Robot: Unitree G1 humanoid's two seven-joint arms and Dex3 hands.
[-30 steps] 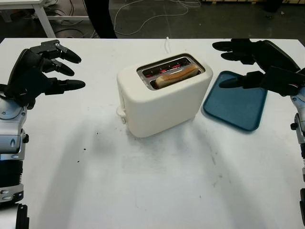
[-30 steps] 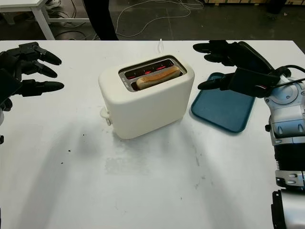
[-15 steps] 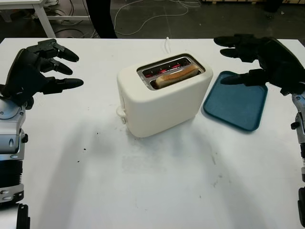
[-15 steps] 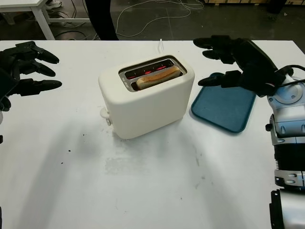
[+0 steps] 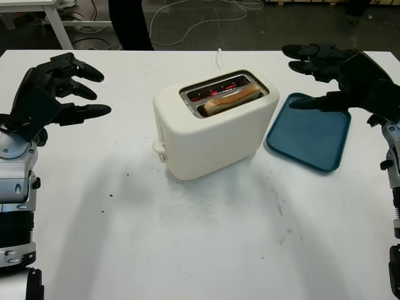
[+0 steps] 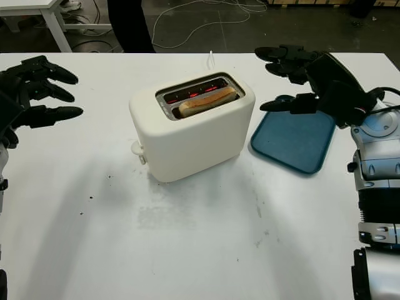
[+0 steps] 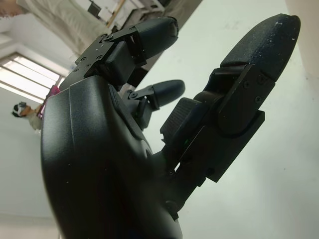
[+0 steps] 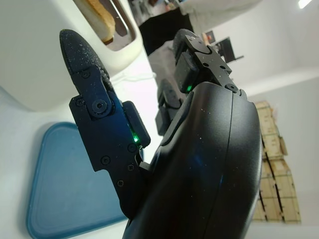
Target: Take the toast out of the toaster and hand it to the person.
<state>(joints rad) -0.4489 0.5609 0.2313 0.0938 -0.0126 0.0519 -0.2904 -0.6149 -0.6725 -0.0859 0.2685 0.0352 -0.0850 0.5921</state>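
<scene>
White surface [image 5: 206, 237] seen spanning scene. Cream toaster [image 5: 212, 134] set mid-surface, slots glowing red. Blue tray [image 5: 309, 131] laid flat just beside toaster, on robot's right. Left hand [image 5: 47, 94] raised above surface, well apart from toaster on its left; fingers [image 5: 87, 112] extended, nothing held. Right hand [image 5: 350, 78] raised over tray's far edge, fingers [image 6: 281, 105] extended toward toaster, nothing held. Toast [image 5: 232, 99] seated in near slot, top edge showing. Person's dark-clad legs [image 5: 128, 25] seen beyond far edge.
</scene>
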